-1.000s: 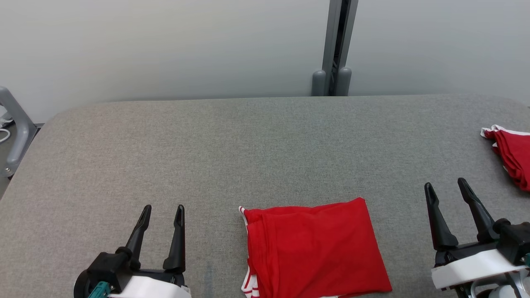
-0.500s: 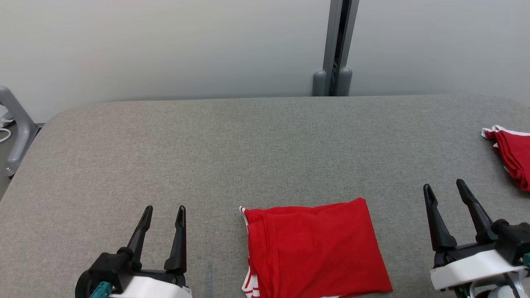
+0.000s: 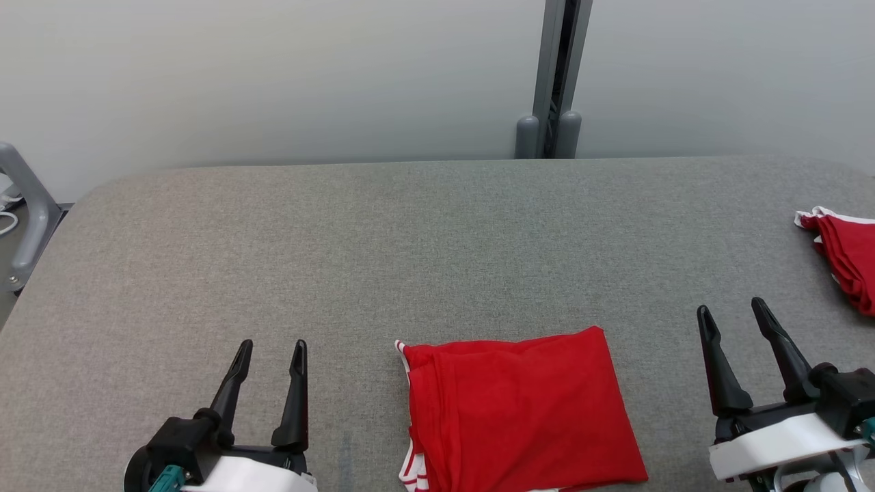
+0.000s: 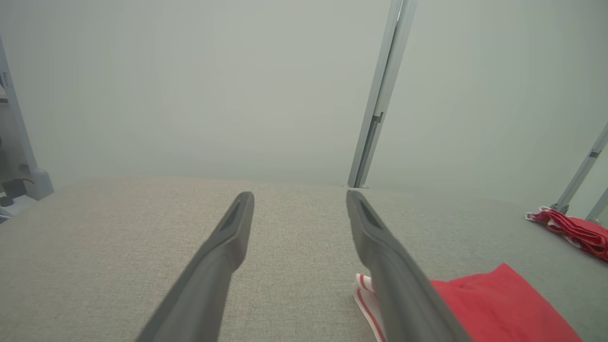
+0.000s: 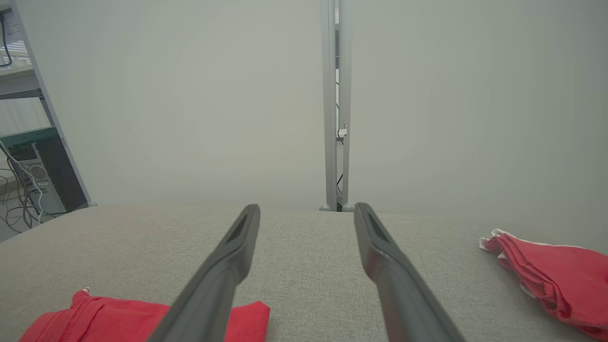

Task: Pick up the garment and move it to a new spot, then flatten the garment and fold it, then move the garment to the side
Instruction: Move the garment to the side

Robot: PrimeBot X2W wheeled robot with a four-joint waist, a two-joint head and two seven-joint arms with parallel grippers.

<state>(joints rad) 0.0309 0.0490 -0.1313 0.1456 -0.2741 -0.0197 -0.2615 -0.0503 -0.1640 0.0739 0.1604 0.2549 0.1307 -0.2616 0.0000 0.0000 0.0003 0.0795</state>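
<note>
Left gripper [image 3: 272,344] and right gripper [image 3: 731,305] gape empty — garment [image 3: 519,410] between, striped edge leftward.

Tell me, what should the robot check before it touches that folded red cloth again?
1. Garment folded: ok. The red garment lies as a flat rectangle on the grey table.
2. Left gripper free: ok. The left gripper is open, holds nothing and sits apart from the garment.
3. Right gripper free: ok. The right gripper is open and holds nothing.
4. Room at the side: ok. Grey table shows between the garment and the red pile at the right edge.
5. Garment's near edge: cannot tell. The bottom of the head view cuts it off.
</note>
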